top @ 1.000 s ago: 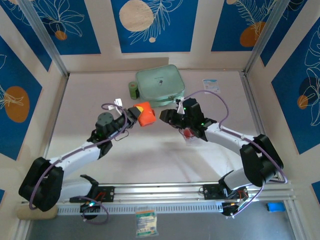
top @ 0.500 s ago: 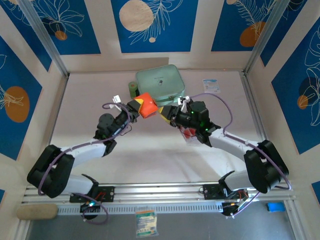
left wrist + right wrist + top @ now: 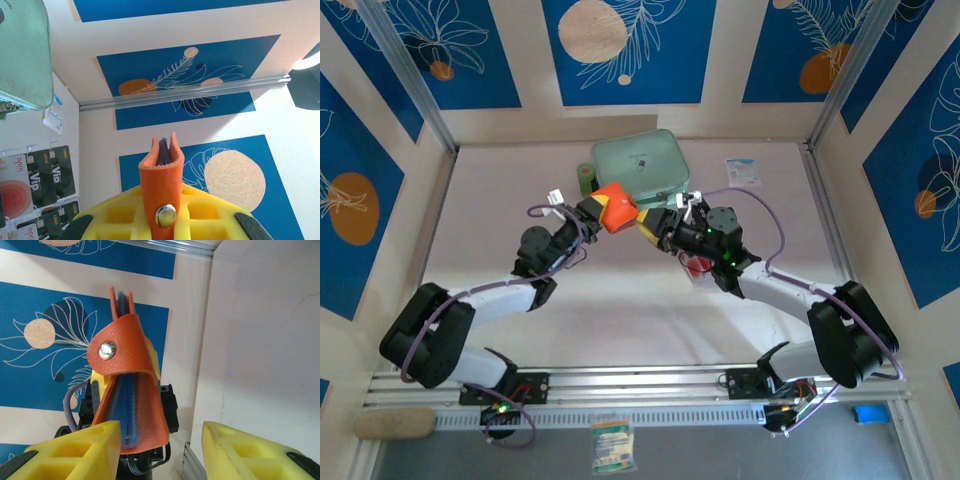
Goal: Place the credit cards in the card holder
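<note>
The orange card holder (image 3: 616, 207) is held up off the table, and my left gripper (image 3: 598, 212) is shut on it. In the left wrist view the card holder (image 3: 162, 172) stands upright between the yellow pads (image 3: 112, 215), snap button facing the camera, dark blue layers showing in its open top. My right gripper (image 3: 654, 228) is open just right of it. The card holder (image 3: 131, 390) hangs beside that gripper's left finger (image 3: 75, 450); I cannot tell if they touch. Black credit cards (image 3: 54, 169) sit in a clear rack (image 3: 698, 266) under the right arm.
A mint-green zip case (image 3: 640, 166) lies at the back of the table with a small green roll (image 3: 586, 180) at its left. A white-and-blue packet (image 3: 742, 172) lies at the back right. Blue-patterned walls close in three sides.
My left gripper has lifted the card holder up and toward the far side. My right gripper has moved up. Both grips look the same.
</note>
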Controlling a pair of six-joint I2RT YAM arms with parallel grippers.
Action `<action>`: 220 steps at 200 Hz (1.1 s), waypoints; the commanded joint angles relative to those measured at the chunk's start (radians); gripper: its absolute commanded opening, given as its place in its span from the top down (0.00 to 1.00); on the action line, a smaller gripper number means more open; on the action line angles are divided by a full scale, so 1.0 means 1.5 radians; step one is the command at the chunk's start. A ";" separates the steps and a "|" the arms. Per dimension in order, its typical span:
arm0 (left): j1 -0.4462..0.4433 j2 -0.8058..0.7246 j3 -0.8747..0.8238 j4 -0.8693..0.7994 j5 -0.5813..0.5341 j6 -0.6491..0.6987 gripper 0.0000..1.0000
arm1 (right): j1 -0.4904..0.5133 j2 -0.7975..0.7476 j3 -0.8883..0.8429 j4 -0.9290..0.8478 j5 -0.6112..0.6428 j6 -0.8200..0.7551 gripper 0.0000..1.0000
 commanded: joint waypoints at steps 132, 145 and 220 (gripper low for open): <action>-0.017 0.018 0.025 0.074 -0.013 -0.017 1.00 | 0.008 0.006 0.010 0.031 0.010 0.007 0.62; -0.018 0.018 0.025 0.073 -0.012 -0.017 1.00 | 0.007 0.013 0.012 0.036 0.009 0.011 0.63; -0.029 0.029 0.021 0.074 -0.004 -0.019 1.00 | -0.007 0.056 0.032 0.080 -0.022 0.027 0.64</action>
